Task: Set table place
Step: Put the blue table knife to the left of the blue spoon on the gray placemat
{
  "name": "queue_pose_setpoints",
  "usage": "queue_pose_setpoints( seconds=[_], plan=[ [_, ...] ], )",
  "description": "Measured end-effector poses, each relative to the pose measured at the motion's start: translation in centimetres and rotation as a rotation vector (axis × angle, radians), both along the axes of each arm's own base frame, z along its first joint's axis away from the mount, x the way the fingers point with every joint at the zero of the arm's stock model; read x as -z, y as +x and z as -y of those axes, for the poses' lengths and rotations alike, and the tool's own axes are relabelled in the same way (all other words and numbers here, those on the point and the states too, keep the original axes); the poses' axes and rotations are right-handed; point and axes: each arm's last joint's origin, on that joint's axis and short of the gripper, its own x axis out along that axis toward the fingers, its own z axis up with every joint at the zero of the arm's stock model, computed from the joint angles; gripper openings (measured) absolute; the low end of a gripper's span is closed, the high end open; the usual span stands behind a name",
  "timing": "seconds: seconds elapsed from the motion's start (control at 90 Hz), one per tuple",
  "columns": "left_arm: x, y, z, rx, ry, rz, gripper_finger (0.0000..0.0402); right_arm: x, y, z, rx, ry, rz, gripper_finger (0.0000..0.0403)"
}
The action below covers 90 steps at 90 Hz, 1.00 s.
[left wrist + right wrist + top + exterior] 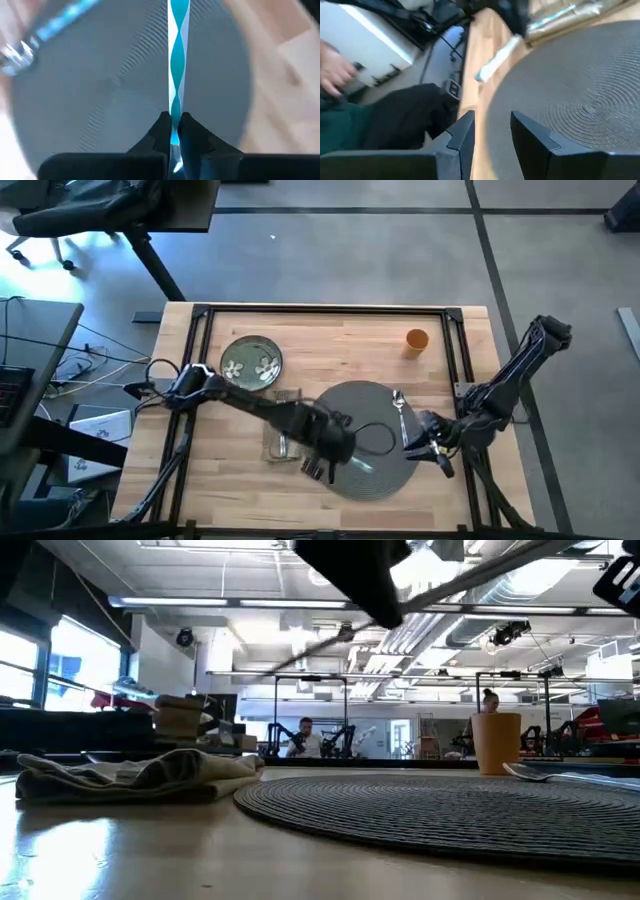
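A round grey woven mat (pixel 372 438) lies on the wooden table (pixel 330 330), with a spoon (pixel 399 408) on its right part. Behind it stand the green floral plate (pixel 250 363) at the left and the orange cup (pixel 417 340) at the right. The beige napkin (pixel 140 775) lies crumpled just left of the mat. My left gripper (pixel 172 132) hangs over the mat's near left part, shut on a teal-and-white-handled piece of cutlery (pixel 177 60). My right gripper (pixel 492 135) stands open at the mat's right edge, with nothing between its fingers. My left gripper pinches the cutlery piece (pixel 174 131) near its middle between its two fingertips. The long piece runs crosswise to the fingers, out on both sides. It is lifted clear above the mat, and its handle slants out past the gripper.
A black rail frame (pixel 200 315) runs around the tabletop. More cutlery (pixel 282 445) lies on the napkin. Beyond the table's near edge, a person's hand (pixel 335 70) shows in the right wrist view. The table's far middle is bare wood.
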Motion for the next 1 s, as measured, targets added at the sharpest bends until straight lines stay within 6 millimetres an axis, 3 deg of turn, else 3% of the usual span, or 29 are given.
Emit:
queue_pose_setpoints(
  seconds=[0.289, 0.456, 0.722, 1.0],
  plan=[
    [2.1, 3.7, -4.3, 0.415, 0.315, 0.152, 0.0000, -0.9, -0.6, 0.8, 0.035, 0.029, 0.047, 0.0106],
    [4.6, 5.7, -5.9, 0.575, 0.423, 0.213, 0.0000, -0.7, -0.6, 0.9, 0.069, 0.058, 0.017, 0.0106],
    [9.5, 7.9, -6.3, 0.774, 0.511, 0.283, 0.0000, -0.6, -0.6, 1.1, 0.150, 0.129, -0.014, 0.0106],
    [12.6, 8.4, -6.0, 0.829, 0.494, 0.276, 0.0000, -0.6, -0.6, 1.1, 0.169, 0.154, -0.021, 0.0106]
  ],
)
